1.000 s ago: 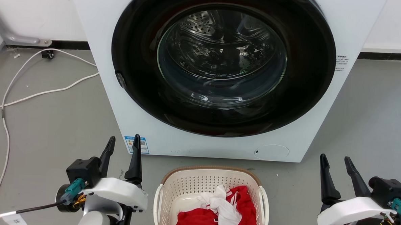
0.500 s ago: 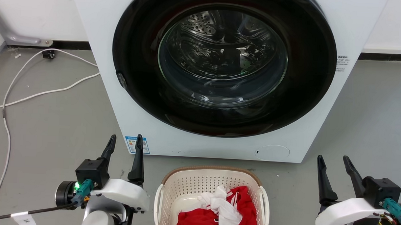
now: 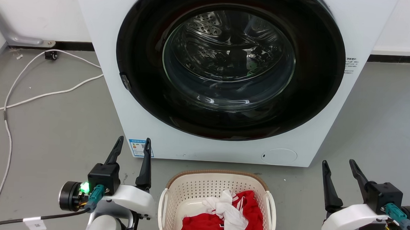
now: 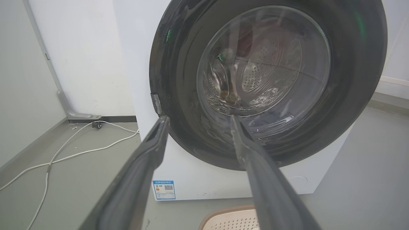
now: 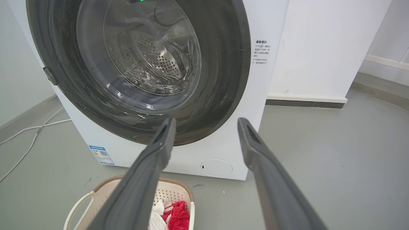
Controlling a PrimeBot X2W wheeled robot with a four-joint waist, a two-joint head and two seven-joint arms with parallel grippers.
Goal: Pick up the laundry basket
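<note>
The cream laundry basket [image 3: 187, 192] with a brown rim sits on the floor at the bottom centre of the head view, holding red and white clothes [image 3: 226, 212]. Its white loop handles are on either side. My left gripper [image 3: 133, 144] stands open just left of the basket, fingers pointing up toward the washer. On the basket's right, well apart from it, my right gripper [image 3: 338, 164] is open too. The left wrist view catches a corner of the laundry basket [image 4: 230, 220] between the open left gripper's [image 4: 198, 119] fingers. In the right wrist view the laundry basket [image 5: 174, 193] lies below the open right gripper [image 5: 206, 123].
A white front-loading washing machine [image 3: 227, 71] with its round dark door shut stands directly behind the basket. White cables [image 3: 29, 97] trail over the grey floor at the left. Open floor lies to the right of the washer.
My left gripper has turned and shifted slightly right toward the basket. The right gripper has moved a little left and down. The basket has stayed put.
</note>
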